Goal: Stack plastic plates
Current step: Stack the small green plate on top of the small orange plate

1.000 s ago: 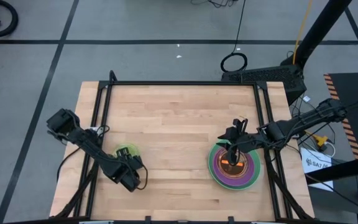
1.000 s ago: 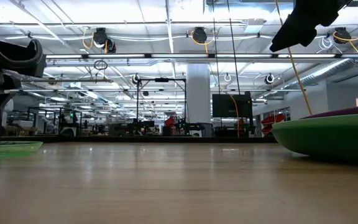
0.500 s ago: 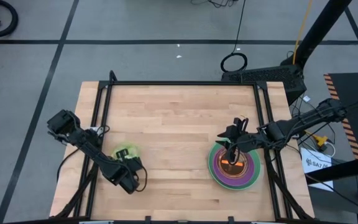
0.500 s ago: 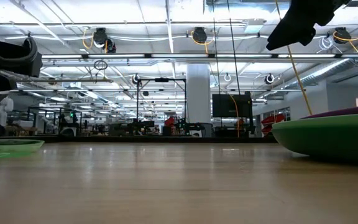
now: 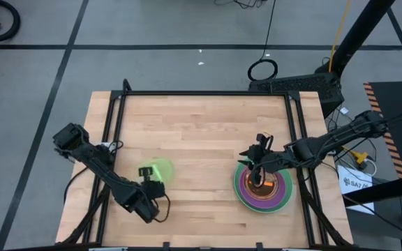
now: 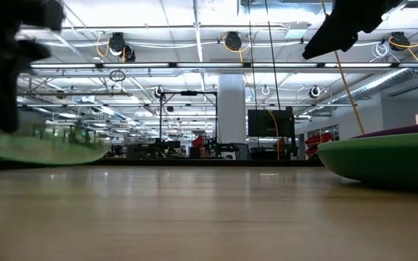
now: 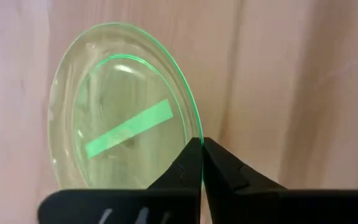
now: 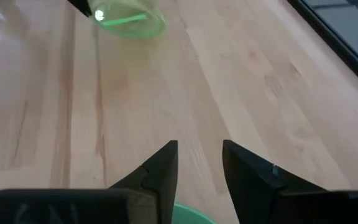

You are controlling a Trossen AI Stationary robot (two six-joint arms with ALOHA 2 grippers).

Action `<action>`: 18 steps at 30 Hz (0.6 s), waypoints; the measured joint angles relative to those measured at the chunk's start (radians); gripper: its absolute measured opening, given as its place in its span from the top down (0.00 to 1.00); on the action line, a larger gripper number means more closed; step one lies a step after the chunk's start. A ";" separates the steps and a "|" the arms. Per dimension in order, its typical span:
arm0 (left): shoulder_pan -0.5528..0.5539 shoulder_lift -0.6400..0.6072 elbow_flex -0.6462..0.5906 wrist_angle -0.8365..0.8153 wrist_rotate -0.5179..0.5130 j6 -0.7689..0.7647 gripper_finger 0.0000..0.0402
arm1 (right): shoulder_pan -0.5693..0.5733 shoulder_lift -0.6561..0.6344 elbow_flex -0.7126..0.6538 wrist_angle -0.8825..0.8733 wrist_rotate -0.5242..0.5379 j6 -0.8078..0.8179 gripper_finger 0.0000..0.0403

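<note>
Table fills the middle of the high view, pale wood inside a dark frame. At its lower right sits the stack of plates, a broad green plate at the bottom, purple above it, and smaller orange and pink ones nested at the centre; in the low view its green rim shows at the right edge of the frame. The right gripper hangs just over the upper left edge of that stack, jaws parted with nothing between them, as its wrist view shows plainly.

Lower left of centre in the high view, the lime plate is the one item apart from the stack. The left gripper has its fingers pinched together on the plate's thin rim, seen at the lower middle of the left wrist view. In the low view the plate appears at the left of the frame, seemingly lifted off the wood and tilted.

The step in hand looks like carrying this lime plate across to the stack. A rim pinch on a light, slick plate can let it swing or slip, so the carry should be smooth and unhurried, high enough to clear the stack's edge. It should be levelled and centred over the small top plates before release. The right arm would do well to back away first.
</note>
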 joint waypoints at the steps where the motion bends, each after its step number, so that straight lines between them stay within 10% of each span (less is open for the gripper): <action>1: 0.000 0.000 0.025 0.005 -0.019 0.046 0.98 | 0.000 0.010 0.000 0.017 -0.002 -0.015 0.71; 7: 0.010 -0.002 0.165 0.041 -0.157 0.385 0.98 | 0.033 0.144 0.000 0.165 -0.044 -0.181 0.71; 18: 0.123 -0.002 0.221 0.292 -0.084 0.749 0.99 | 0.093 0.383 0.089 0.574 -0.058 -0.530 0.68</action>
